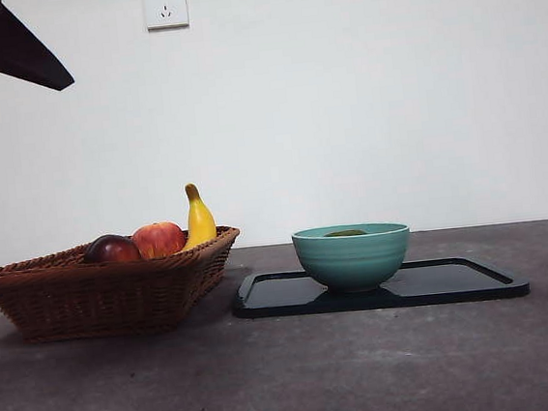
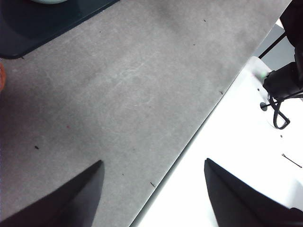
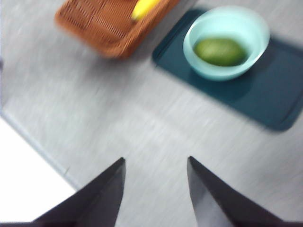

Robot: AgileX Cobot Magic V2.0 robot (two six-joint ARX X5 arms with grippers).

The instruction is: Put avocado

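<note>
The green avocado (image 3: 220,51) lies inside the teal bowl (image 3: 226,41). In the front view only its top (image 1: 346,233) peeks over the bowl (image 1: 353,256) rim. The bowl stands on a dark tray (image 1: 456,280). My right gripper (image 3: 156,187) is open and empty, high above the table and well away from the bowl. My left gripper (image 2: 154,189) is open and empty too, hanging over the table's edge. In the front view both arms show only as black tips at the top corners.
A wicker basket (image 1: 103,290) stands left of the tray, holding a dark red-purple fruit (image 1: 111,248), a red apple (image 1: 159,239) and a banana (image 1: 199,219). A wall socket (image 1: 165,5) is on the back wall. The table's edge (image 2: 189,142) meets a white surface.
</note>
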